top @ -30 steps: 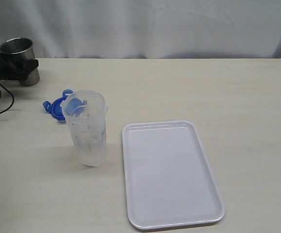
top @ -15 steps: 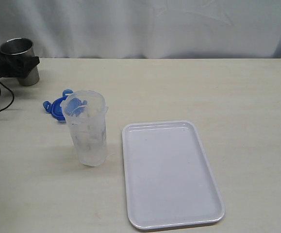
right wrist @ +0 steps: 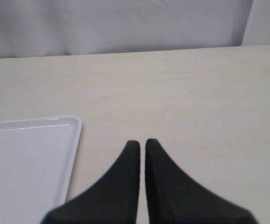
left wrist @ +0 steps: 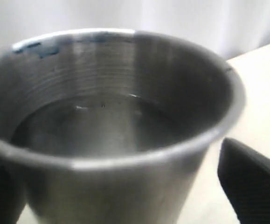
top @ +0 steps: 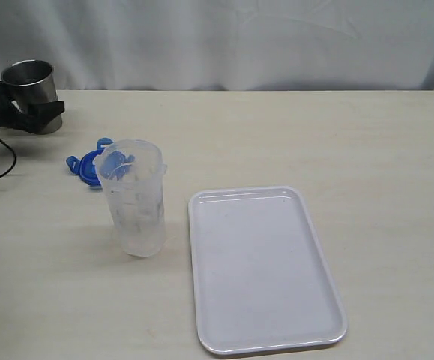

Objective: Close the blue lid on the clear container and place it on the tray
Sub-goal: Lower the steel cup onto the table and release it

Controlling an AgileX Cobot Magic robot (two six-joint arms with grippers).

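- Left gripper (top: 43, 109): at the far-left edge of the table (top: 314, 135), jaws apart on either side of the steel cup (top: 28, 75). In the wrist view one finger (left wrist: 251, 182) stands clear of the cup wall, so nothing is clamped.
- Blue lid (top: 88, 165): lies flat on the table, right of and nearer than the cup, just behind and left of the clear container, partly hidden by it. Not yet fitted.
- Lid handling (judgement): light, stiff, thin plastic with hinged flaps. It sits low, so pinch across the rim between flaps, not on a flap.
- Clear container (top: 136, 202): upright, mouth open, seemingly empty, just left of the tray's far-left corner, not on it.
- Container handling (judgement): light, smooth-walled, tall and narrow, so tippy and likely slippery. Grip mid-body with modest squeeze and steady it while the lid is pressed on.
- Tray (top: 265, 270): near, right of centre, nothing on it.
- Right gripper (right wrist: 142, 144): fingers together, holding nothing, over bare table just right of the tray; outside the exterior view.
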